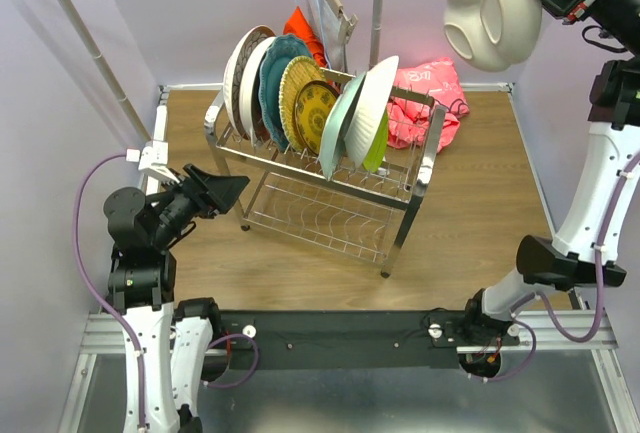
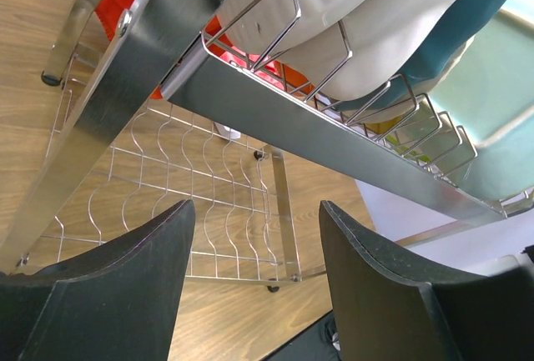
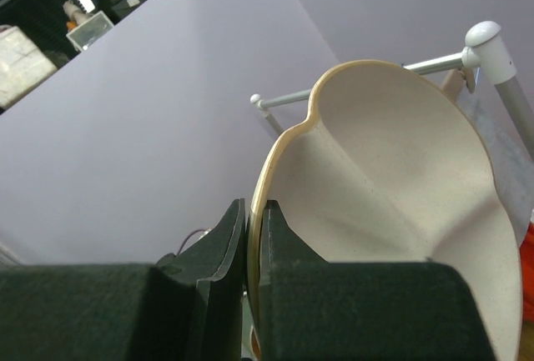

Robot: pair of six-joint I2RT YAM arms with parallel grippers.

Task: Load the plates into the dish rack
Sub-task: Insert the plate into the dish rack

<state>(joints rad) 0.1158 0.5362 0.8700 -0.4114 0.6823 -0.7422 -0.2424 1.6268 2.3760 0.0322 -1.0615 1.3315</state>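
Note:
The dish rack stands mid-table, a shiny two-tier wire frame. Its top tier holds several plates on edge: white, teal, yellow patterned, pale aqua, another white and lime green. The lower tier is bare. My left gripper is open beside the rack's left end, near the height of the top tier; in the left wrist view the gripper has nothing between its fingers, and the rack's rail passes overhead. My right gripper is shut on the rim of a white divided plate, held high at the back right.
A pink-red cloth lies bunched behind the rack's right end, and an orange cloth sits behind its left. A white-poled clothes rail rises at the back left, with items hanging from it above the rack. Walls close in the wooden table.

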